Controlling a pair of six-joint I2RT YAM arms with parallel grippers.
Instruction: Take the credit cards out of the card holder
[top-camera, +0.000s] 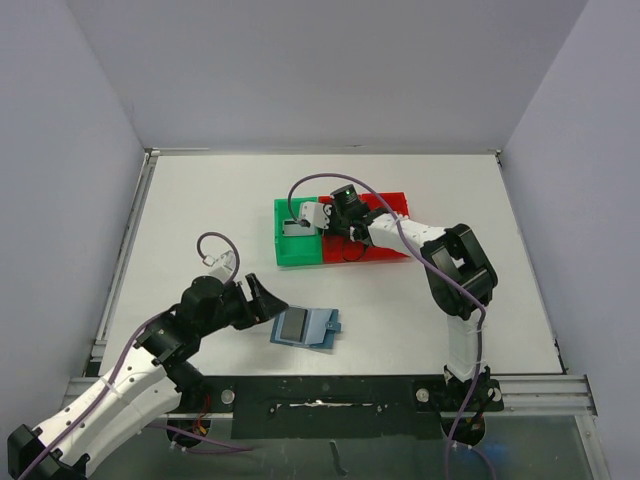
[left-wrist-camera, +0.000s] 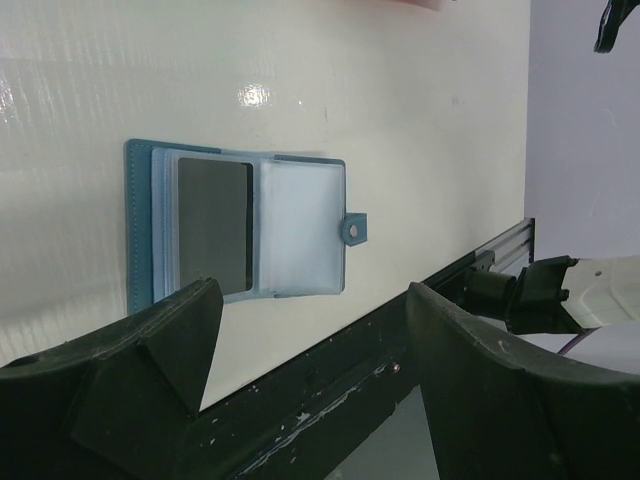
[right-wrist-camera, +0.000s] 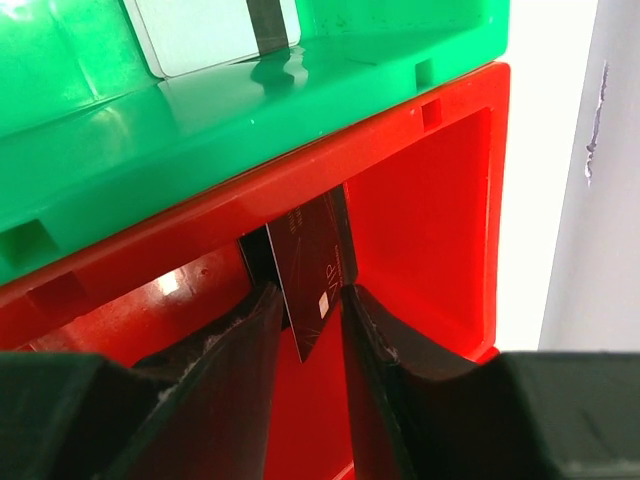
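**While wallet lies open on bench, one card stands between right claw's fingers over red bin**

Where the bifold rests flat on the white bench (top-camera: 200, 200), the light-blue card holder (left-wrist-camera: 300, 225) lies spread open just ahead of the left claw (left-wrist-camera: 312, 300). A dark grey card (left-wrist-camera: 213, 222) with a slight sheen sits in the panel on that claw's left side. The other panel shows only pale plastic, and a small tab (left-wrist-camera: 354, 230) juts from its outer edge. The left claw stands wide open with nothing between its black fingers (left-wrist-camera: 150, 370), their tips near the wallet's closest edge but not touching it.

Well apart from the wallet, on its far side from the left claw, the right claw (right-wrist-camera: 310, 292) reaches over two plastic bins set side by side. A dark brown card (right-wrist-camera: 312, 270) stands tilted in the narrow gap between its fingers, above the red bin (right-wrist-camera: 430, 200). The fingers sit close on either side of the card, and whether they pinch it or have let go cannot be told. Just beyond the fingertips lies the green bin (right-wrist-camera: 80, 90), whose wall touches the red bin's wall. Inside it lies a pale card (right-wrist-camera: 200, 35) with a dark stripe.
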